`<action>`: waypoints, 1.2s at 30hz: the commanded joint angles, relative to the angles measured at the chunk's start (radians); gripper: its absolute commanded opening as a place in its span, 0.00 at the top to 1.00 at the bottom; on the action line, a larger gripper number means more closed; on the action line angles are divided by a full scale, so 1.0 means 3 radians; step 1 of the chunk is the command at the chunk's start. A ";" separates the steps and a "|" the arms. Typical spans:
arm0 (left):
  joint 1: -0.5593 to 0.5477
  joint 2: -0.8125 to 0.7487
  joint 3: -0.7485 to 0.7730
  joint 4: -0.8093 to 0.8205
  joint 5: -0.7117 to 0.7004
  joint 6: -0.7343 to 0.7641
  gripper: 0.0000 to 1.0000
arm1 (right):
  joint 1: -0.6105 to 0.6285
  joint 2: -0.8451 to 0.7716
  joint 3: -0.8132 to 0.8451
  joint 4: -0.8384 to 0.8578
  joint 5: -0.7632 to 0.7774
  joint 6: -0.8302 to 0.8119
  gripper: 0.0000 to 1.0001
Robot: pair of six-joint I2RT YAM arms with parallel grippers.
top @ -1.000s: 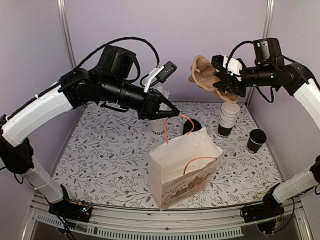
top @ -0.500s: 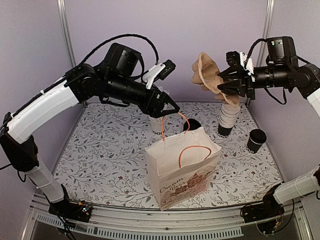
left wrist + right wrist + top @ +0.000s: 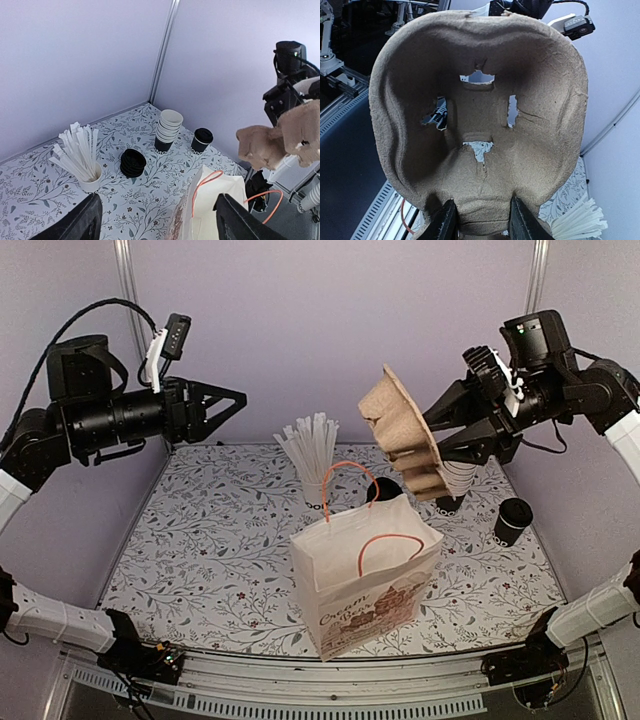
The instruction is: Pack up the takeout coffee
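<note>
The takeout coffee [image 3: 513, 520], a black lidded cup, stands at the right of the table, also in the left wrist view [image 3: 201, 140]. A white paper bag [image 3: 365, 575] with orange handles stands open in the middle, its mouth low in the left wrist view [image 3: 220, 200]. My left gripper [image 3: 235, 405] hangs open and empty, high at the left, far from the bag; its black fingers [image 3: 75, 225] frame the view. My right gripper [image 3: 482, 222] is shut on a brown pulp cup carrier [image 3: 480, 100]. It holds the carrier [image 3: 400, 440] tilted above the bag's far right side.
A stack of lidless white cups [image 3: 458, 480] stands behind the carrier, left of the coffee. A pile of black lids [image 3: 133, 163] lies beside it, just behind the bag. A white cup of straws [image 3: 312, 455] stands at the back middle. Walls close the back and sides.
My left gripper let go of the bag's handle, opened and drew back up to the left. My right gripper swung the carrier round and closer to the bag.
</note>
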 commanded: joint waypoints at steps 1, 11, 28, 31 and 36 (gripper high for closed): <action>0.0095 -0.0088 -0.0189 0.0129 -0.0143 -0.0205 0.20 | 0.0218 0.0038 -0.0070 -0.0257 -0.0258 -0.0168 0.65; 0.0113 -0.0104 -0.0331 0.0183 -0.0094 -0.0254 0.20 | 0.0266 0.0235 -0.0332 -0.0188 -0.0259 -0.0315 0.66; 0.0162 -0.0259 -0.0570 0.0195 -0.0101 -0.0222 0.20 | 0.0316 0.0503 -0.0682 -0.0109 0.0148 -0.0390 0.67; 0.0175 -0.0257 -0.0630 0.0214 -0.0082 -0.0217 0.20 | 0.0316 0.0525 -0.0726 -0.0110 0.0232 -0.0385 0.67; 0.0191 -0.0257 -0.0711 0.0245 -0.0046 -0.0198 0.20 | 0.0324 0.0564 -0.0757 -0.0104 0.0472 -0.0314 0.67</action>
